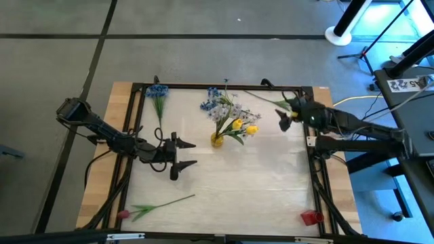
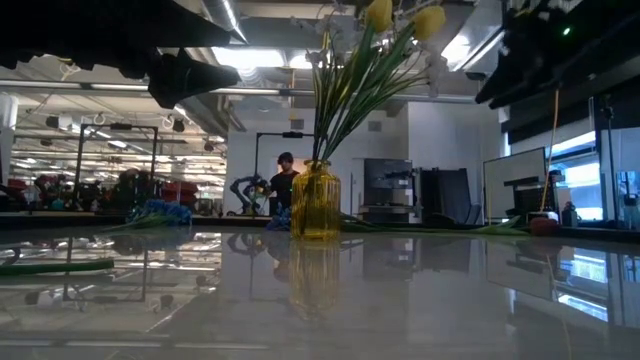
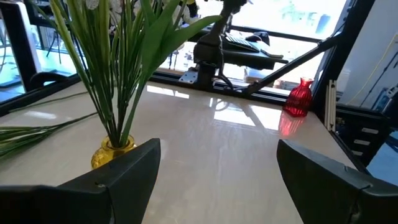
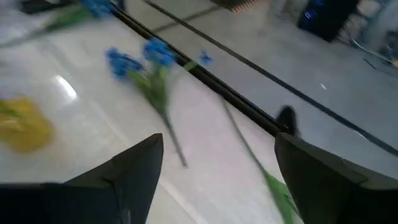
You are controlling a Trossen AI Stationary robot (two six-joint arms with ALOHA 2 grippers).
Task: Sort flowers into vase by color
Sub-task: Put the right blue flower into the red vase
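A yellow glass vase (image 1: 217,140) stands mid-table and holds yellow-headed flowers (image 1: 245,127) and white-lavender ones (image 1: 222,108). A blue flower bunch (image 1: 157,91) lies flat near the far left corner, and another blue sprig (image 4: 149,62) lies behind the vase. A pink-headed flower (image 1: 156,205) lies near the near left corner. A green stem (image 4: 249,149) lies at the far right. My left gripper (image 1: 188,154) hovers open, left of the vase (image 3: 115,149). My right gripper (image 1: 286,116) is open above the green stem (image 1: 261,96), with nothing between its fingers.
A small red vase (image 1: 311,217) stands at the near right corner, also in the left wrist view (image 3: 300,98). A black frame (image 1: 224,87) runs around the table edge. Bare tabletop (image 1: 251,183) lies between the yellow vase and the near edge. A person (image 2: 285,180) stands in the room behind.
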